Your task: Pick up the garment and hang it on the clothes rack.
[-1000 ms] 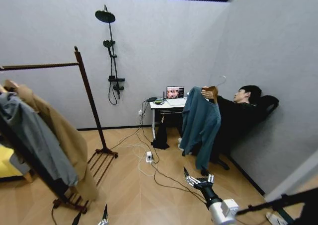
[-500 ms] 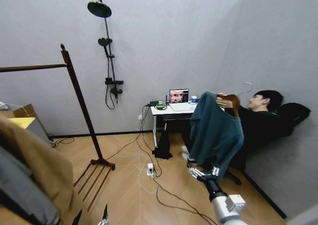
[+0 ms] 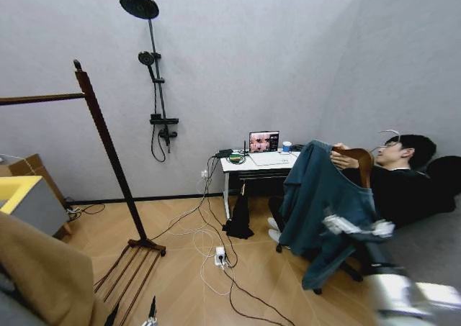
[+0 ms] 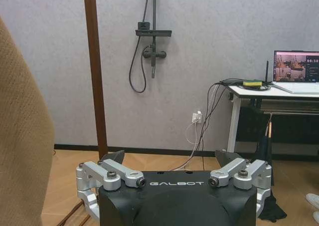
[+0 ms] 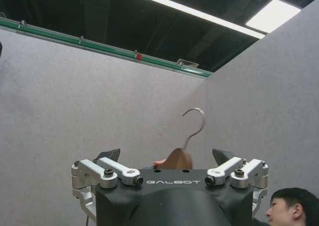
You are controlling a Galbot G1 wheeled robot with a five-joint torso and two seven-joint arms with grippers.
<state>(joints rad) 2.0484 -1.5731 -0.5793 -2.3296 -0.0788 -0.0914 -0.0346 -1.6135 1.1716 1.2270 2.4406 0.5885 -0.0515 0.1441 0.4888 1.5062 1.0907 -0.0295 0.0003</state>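
From my head cam the garment (image 3: pixel 324 211), dark teal on a brown wooden hanger (image 3: pixel 360 164), is off to the right, held up by a seated person's hand (image 3: pixel 344 157) at the hanger top. It hangs in front of that person, just right of the white bench (image 3: pixel 256 160) w/ the laptop (image 3: pixel 263 140).

My right gripper (image 3: pixel 358 227) is raised in front of the garment's lower half, blurred in the head cam. On the right wrist cam the right gripper's fingers (image 5: pixel 107 156) stand wide apart, nothing between them, and the hanger's wood top and metal hook (image 5: pixel 194 126) show beyond, between the two tips.

The clothes rack (image 3: pixel 108 146) is on the left: dark red-brown post w/ knob finial, top rail running off the left edge, slatted foot on the floor. Well apart from the garment. A tan coat (image 3: pixel 43 275) sits at lower left.

Left gripper (image 4: pixel 174 158) is low, jaws spread, empty, facing the rack post and the wall shower fitting (image 4: pixel 152 34).
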